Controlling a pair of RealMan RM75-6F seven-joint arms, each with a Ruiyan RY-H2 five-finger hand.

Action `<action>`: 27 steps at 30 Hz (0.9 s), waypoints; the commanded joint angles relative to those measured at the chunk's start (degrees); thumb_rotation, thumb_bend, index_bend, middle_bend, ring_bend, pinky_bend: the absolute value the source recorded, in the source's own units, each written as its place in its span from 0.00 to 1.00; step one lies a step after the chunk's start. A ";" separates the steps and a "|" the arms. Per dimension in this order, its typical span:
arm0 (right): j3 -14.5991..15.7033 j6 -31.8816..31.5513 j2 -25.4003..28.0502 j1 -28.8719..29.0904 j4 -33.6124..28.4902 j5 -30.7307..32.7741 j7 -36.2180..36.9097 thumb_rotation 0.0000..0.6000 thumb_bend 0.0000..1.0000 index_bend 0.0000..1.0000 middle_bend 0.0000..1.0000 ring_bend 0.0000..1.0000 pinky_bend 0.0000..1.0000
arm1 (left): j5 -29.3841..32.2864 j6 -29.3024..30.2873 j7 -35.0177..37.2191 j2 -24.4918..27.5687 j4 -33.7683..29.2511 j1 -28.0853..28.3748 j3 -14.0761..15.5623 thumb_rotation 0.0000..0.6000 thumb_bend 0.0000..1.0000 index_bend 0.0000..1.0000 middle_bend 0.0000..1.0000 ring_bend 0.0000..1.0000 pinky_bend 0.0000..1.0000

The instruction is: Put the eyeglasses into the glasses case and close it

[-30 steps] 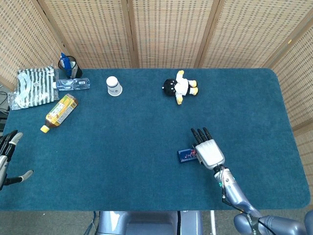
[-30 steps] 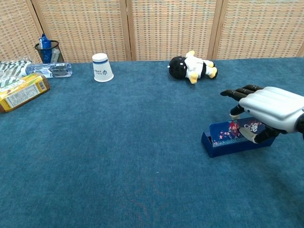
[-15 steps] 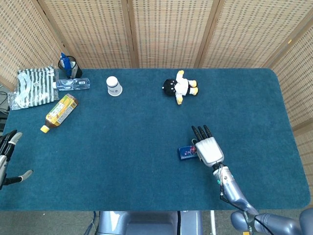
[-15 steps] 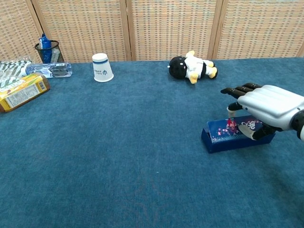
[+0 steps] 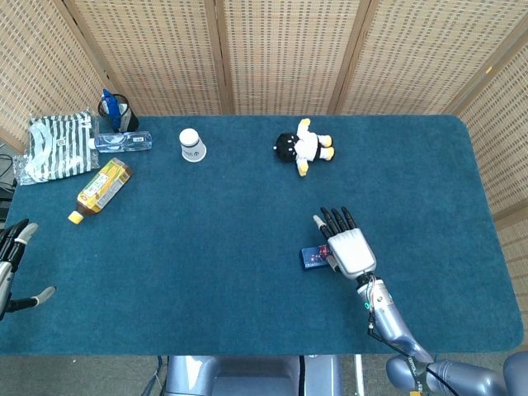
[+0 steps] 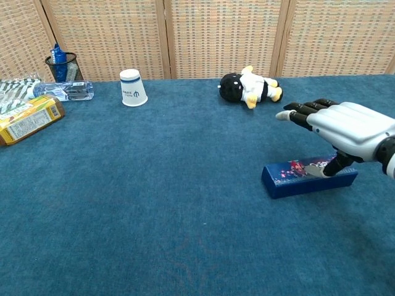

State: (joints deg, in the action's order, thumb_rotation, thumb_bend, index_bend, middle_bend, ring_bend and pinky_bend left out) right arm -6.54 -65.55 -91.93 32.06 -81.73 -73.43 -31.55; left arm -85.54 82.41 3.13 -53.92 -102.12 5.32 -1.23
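The case [image 6: 308, 179] lies shut and flat on the blue counter [image 6: 154, 203], toward the right front; its dark blue lid with a small floral print is down on the base, so nothing inside it can be seen, and the glasses cannot be made out in either view. The right hand [image 6: 349, 132] hovers over the case's right end with its fingers [image 6: 302, 114] stretched forward and apart, holding nothing; the thumb reaches down to the lid near the right end, though actual contact cannot be told. In the head view the right hand [image 5: 346, 247] covers most of the case [image 5: 312, 259], leaving only the left end showing. The left hand [image 5: 12, 264] shows only at the far left edge of the head view, off the counter, fingers loosely apart and holding nothing. At the back left a mesh cup [image 6: 62, 66] holds a blue item, and beside it a clear bottle [image 6: 65, 91] lies on its side. A striped bag [image 5: 58, 144] and a yellow drink bottle [image 6: 28, 120] lie near them. A white paper cup [image 6: 133, 87] stands upside down at the back centre, and a plush toy [image 6: 250, 86] lies on its side behind the case, well apart from it.
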 commanded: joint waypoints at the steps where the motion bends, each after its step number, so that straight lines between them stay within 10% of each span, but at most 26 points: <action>1: -0.54 1.85 5.34 0.11 -8.37 0.95 0.93 1.00 0.31 0.00 0.00 0.00 0.00 | 0.07 -0.13 -0.01 0.00 0.00 0.07 -0.01 1.00 0.00 0.00 0.00 0.00 0.00; 9: 0.13 12.64 17.10 4.17 -20.54 12.09 -6.36 1.00 0.24 0.00 0.00 0.00 0.00 | -0.37 0.16 -0.11 0.06 -0.23 -0.06 0.16 1.00 0.00 0.00 0.00 0.00 0.00; 27: 2.89 13.81 6.98 7.31 -4.84 10.04 -3.53 1.00 0.26 0.16 0.15 0.00 0.00 | 0.40 -0.54 0.16 0.08 -0.02 0.27 -0.08 1.00 0.00 0.00 0.00 0.00 0.00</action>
State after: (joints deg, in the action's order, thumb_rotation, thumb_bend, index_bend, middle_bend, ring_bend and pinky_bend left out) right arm -4.01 -51.17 -83.86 39.22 -87.82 -62.52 -35.45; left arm -85.14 81.88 3.28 -53.84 -102.14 5.59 -1.30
